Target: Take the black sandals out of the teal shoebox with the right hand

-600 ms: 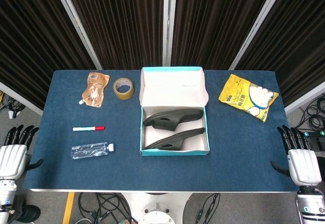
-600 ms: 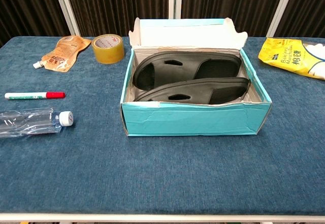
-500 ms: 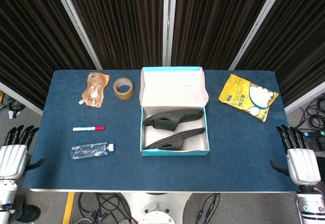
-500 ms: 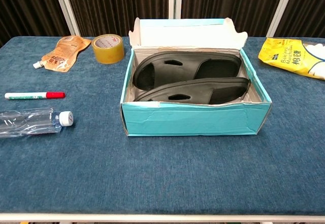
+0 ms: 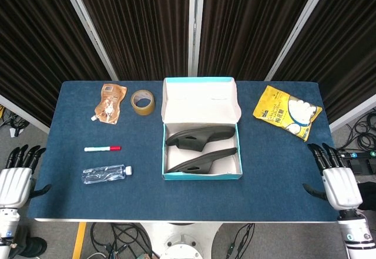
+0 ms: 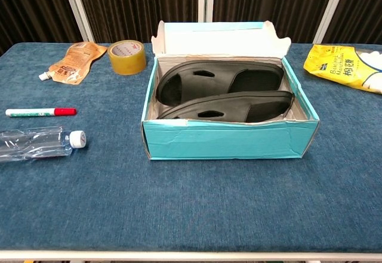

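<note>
Your right hand [image 5: 339, 185] moves inward empty, fingers spread, well apart from the shoebox [image 5: 201, 175] holding both sandals [image 6: 227, 105]; they look light, rubbery and bendy, so grip the near one's strap.

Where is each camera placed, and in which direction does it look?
Head view: sits high, looks steeply down on the whole table; the left robot hand and right robot hand show at the near corners, fingers apart, holding nothing.
Chest view: sits low at the near edge, looks across the table toward the curtains; no part of the robot shows.
Shared: the teal shoebox with the black sandals, tape roll, marker.
</note>
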Motion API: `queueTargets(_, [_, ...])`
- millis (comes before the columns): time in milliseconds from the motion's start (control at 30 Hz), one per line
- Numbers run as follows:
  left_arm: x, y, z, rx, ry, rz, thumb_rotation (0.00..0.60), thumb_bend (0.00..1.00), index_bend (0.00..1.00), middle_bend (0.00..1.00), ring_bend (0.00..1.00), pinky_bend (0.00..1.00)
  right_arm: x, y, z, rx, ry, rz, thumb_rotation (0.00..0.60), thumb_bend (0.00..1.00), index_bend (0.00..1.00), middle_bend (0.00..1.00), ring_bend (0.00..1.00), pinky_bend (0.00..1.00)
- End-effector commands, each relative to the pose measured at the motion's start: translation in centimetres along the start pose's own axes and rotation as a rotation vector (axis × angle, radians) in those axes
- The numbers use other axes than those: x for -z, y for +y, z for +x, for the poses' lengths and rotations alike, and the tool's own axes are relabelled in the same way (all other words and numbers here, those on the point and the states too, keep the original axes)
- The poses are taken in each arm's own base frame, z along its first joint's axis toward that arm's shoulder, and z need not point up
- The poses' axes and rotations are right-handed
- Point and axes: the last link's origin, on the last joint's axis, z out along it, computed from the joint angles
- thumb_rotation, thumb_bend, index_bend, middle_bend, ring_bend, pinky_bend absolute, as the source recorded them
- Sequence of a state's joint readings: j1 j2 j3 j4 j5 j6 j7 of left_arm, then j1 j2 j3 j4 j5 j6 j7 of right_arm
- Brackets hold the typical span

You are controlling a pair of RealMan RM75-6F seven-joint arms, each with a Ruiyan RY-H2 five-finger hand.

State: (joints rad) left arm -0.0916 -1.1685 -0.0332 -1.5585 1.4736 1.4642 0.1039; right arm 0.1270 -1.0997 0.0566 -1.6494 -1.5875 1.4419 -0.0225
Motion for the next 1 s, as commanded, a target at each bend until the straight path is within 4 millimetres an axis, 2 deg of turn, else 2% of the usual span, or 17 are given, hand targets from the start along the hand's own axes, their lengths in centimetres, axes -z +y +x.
queueTargets(33, [-0.2,0.0,0.1,0.000,0.000,-0.004,0.600,0.07,0.12,0.09,0.00,0.05,-2.3,-1.6,0.1,-0.006,-0.045,0.117,0.600,0.03,0.07,0.15,0.05,0.15])
queueTargets(100, [-0.4,0.0,0.2,0.002,0.002,-0.006,0.600,0.07,0.12,0.09,0.00,0.05,-4.1,-2.9,0.2,-0.009,-0.072,0.186,0.600,0.03,0.08,0.16,0.06,0.16])
queueTargets(267, [-0.6,0.1,0.4,-0.003,0.001,-0.015,0.600,0.07,0.12,0.09,0.00,0.05,-10.2,-7.0,-0.4,0.046,-0.150,0.376,0.600,0.04,0.16,0.22,0.11,0.24])
queueTargets(433, [-0.4,-0.1,0.6,-0.002,0.008,0.000,0.600,0.07,0.12,0.09,0.00,0.05,-14.9,-11.3,-2.7,0.084,-0.251,0.485,0.600,0.04,0.17,0.22,0.11,0.25])
queueTargets(533, [-0.4,-0.2,0.6,-0.004,-0.003,0.007,0.600,0.07,0.12,0.09,0.00,0.05,-16.8,-13.5,-4.2,0.133,-0.295,0.537,0.600,0.04,0.18,0.22,0.11,0.25])
queueTargets(733, [-0.5,0.0,0.5,-0.003,-0.014,0.008,0.600,0.07,0.12,0.09,0.00,0.05,-18.6,-16.8,-6.4,0.214,-0.308,0.620,0.600,0.04,0.19,0.22,0.11,0.25])
queueTargets(1000, [-0.8,0.0,0.4,0.001,-0.022,0.007,0.600,0.07,0.12,0.09,0.00,0.05,-18.5,-18.5,-7.7,0.249,-0.297,0.662,0.600,0.04,0.26,0.27,0.15,0.28])
